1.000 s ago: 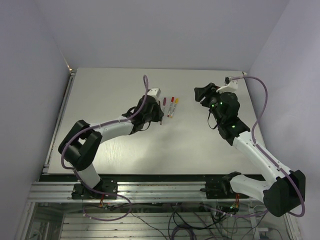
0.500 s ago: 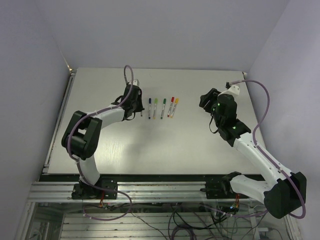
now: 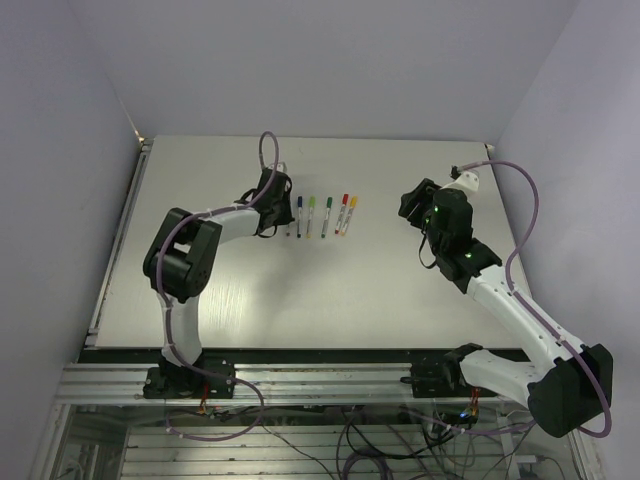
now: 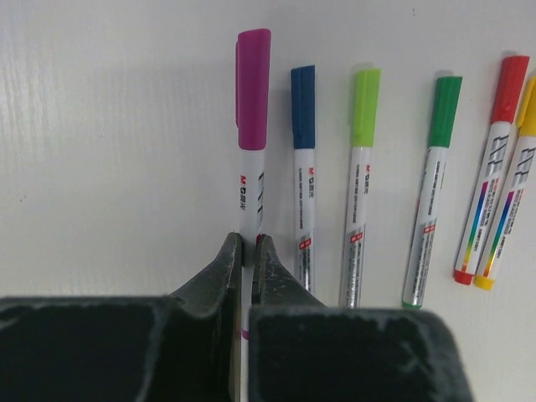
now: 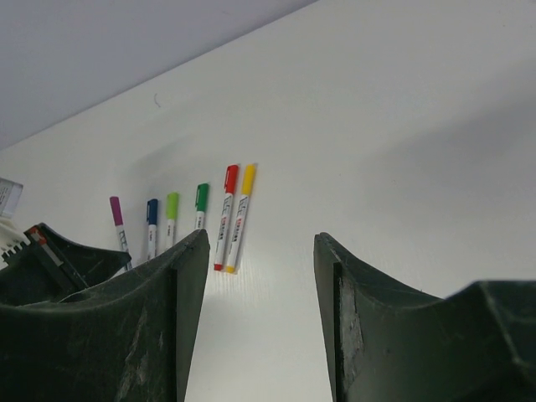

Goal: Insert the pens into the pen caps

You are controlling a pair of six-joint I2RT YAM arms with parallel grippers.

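Six white pens lie in a row on the table, each with its coloured cap on. In the left wrist view they are purple (image 4: 253,92), blue (image 4: 302,109), light green (image 4: 364,105), green (image 4: 443,113), red (image 4: 508,88) and yellow (image 4: 528,105). My left gripper (image 4: 248,243) is shut on the purple pen's barrel at the row's left end. From above it (image 3: 280,222) hides that pen. My right gripper (image 5: 261,239) is open and empty, off to the right of the row (image 3: 412,200).
The white table (image 3: 330,290) has a raised metal rail along its left edge (image 3: 118,245). Purple cables loop above both arms. The back wall rises right behind the table's far edge.
My left gripper has swung from over the row's middle to its left end, uncovering the blue and green pens. The right gripper has drawn back slightly to the right.
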